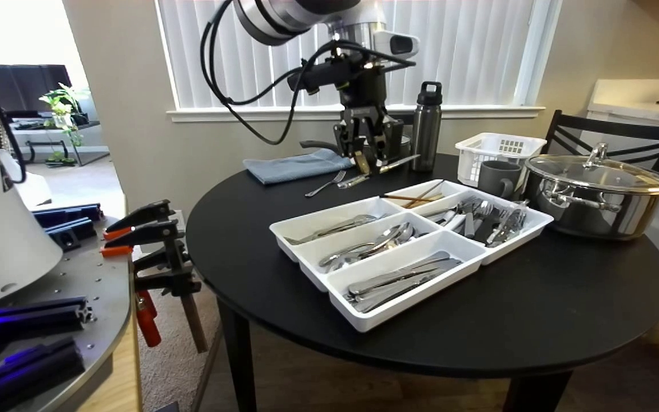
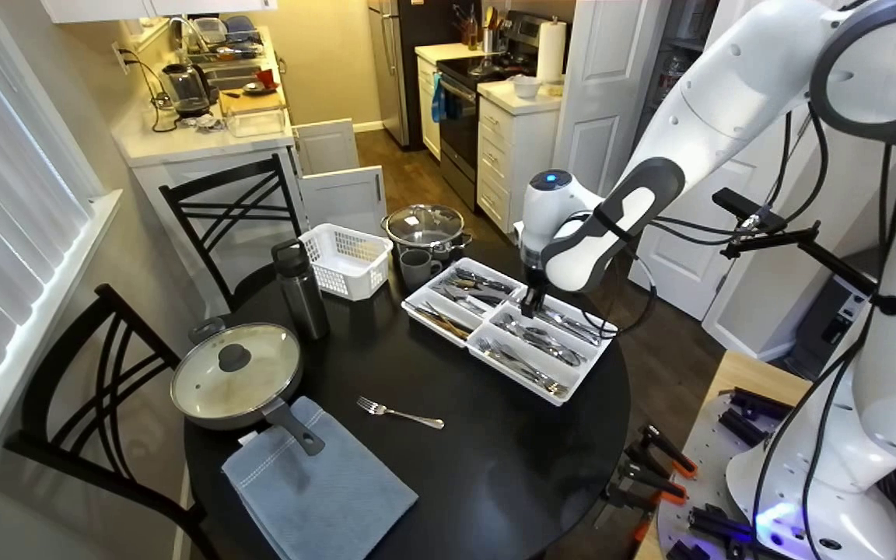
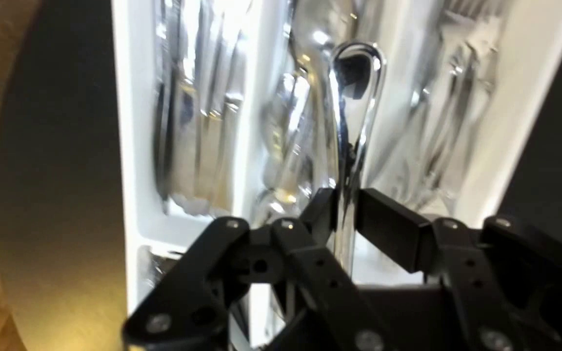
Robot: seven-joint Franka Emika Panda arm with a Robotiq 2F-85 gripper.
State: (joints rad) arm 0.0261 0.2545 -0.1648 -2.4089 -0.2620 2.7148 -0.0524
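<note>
We are seeing the black two-fingered gripper [image 3: 347,202] pinched narrow, holding a slim, mirror-bright steel piece of cutlery [image 3: 353,168] by its thin shaft. That piece is hanging above a white plastic compartmented tray [image 1: 421,294], over its section of steel spoons [image 1: 403,232], with a rounded, rimmed end pointing away from the gripper; whether that end is a bowl or a handle, we cannot tell. We are expecting it to be handling as light, stiff and hard to break, but slick, so it may be swivelling if pinched off balance. We are judging the thin shaft near the middle, where the gripper is pressing, to be a sound place for taking hold.

Below, the tray is resting on a round black table [image 1: 564,286]. Flanking the spoons, sections are holding flat steel knives [image 1: 401,280] and steel forks [image 3: 449,136]; two others are carrying brown, wooden-looking chopsticks [image 1: 421,198] and mixed metal cutlery [image 1: 481,212].

Farther out, a lone steel fork [image 2: 400,413] is lying on the tabletop. A dark grey mug [image 1: 495,178] is standing just beside a white plastic lattice basket [image 1: 469,163] and a stainless-steel pot [image 1: 598,209] under a clear glass lid [image 1: 621,174]; the mug's contents, we are not seeing. A tall steel bottle [image 2: 304,299] is standing near a grey, lidded frying pan [image 2: 238,424], whose handle is overhanging a folded blue cloth [image 2: 339,498].
</note>
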